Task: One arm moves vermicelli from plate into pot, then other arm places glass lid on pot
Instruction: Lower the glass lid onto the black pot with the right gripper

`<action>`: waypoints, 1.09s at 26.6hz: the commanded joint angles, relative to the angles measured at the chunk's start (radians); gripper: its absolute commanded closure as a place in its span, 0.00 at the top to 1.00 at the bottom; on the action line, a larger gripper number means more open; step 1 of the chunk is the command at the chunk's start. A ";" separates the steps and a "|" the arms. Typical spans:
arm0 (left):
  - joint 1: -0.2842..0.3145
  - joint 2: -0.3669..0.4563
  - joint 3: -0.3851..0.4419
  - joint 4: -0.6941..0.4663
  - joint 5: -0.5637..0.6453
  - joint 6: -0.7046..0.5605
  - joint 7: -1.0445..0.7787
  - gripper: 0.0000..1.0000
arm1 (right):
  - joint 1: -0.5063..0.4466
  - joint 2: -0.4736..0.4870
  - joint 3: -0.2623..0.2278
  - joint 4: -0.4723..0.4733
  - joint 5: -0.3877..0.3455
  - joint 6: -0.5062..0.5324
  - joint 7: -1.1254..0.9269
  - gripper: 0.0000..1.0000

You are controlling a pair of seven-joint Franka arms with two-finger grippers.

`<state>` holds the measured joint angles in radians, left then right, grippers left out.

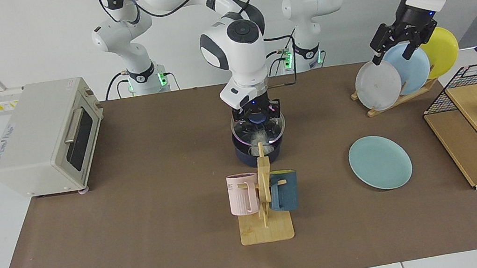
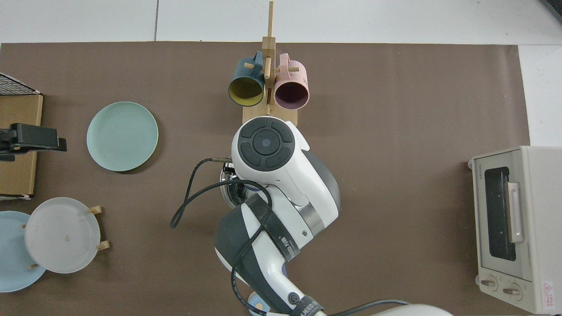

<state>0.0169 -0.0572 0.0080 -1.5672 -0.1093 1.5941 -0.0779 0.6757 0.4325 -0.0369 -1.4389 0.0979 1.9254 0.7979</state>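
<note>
Glass lid (image 1: 258, 127) sits over the pot (image 1: 260, 152), vermicelli (image 1: 259, 136) inside. Right gripper (image 1: 257, 113) pinches its knob. Left gripper (image 1: 400, 40) spread, waiting far off by the rack. Risk: releasing off-centre leaves the lid tilted on the rim.

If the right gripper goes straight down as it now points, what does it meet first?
The right gripper already holds the lid by its knob, so the lid would meet the pot rim first, though the gap between them is unclear.

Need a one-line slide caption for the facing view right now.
Right gripper holds the glass lid by its knob over the pot containing vermicelli; left gripper waits raised above the plate rack, teal plate bare.
</note>
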 commanded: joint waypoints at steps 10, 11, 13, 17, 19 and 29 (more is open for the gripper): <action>-0.026 -0.030 -0.023 -0.085 0.037 -0.009 0.058 1.00 | 0.062 0.029 -0.008 -0.006 -0.026 0.017 0.061 0.00; -0.028 -0.030 -0.029 -0.085 0.051 -0.009 0.058 1.00 | 0.061 0.025 -0.008 -0.020 -0.030 0.021 0.061 0.00; -0.032 -0.026 -0.046 -0.091 0.075 0.001 0.053 1.00 | 0.058 0.019 -0.009 -0.037 -0.038 0.027 0.060 0.00; -0.034 -0.027 -0.049 -0.102 0.076 0.014 0.050 1.00 | 0.053 0.006 -0.012 -0.093 -0.037 0.122 0.060 0.00; -0.037 -0.026 -0.051 -0.108 0.076 0.021 0.049 1.00 | 0.047 -0.007 -0.014 -0.126 -0.037 0.159 0.055 0.00; -0.046 -0.027 -0.056 -0.120 0.068 0.033 0.040 1.00 | 0.038 -0.014 -0.015 -0.147 -0.035 0.164 0.052 0.00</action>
<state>-0.0172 -0.0663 -0.0552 -1.6594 -0.0575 1.6041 -0.0353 0.7257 0.4633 -0.0632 -1.5376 0.0781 2.0627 0.8357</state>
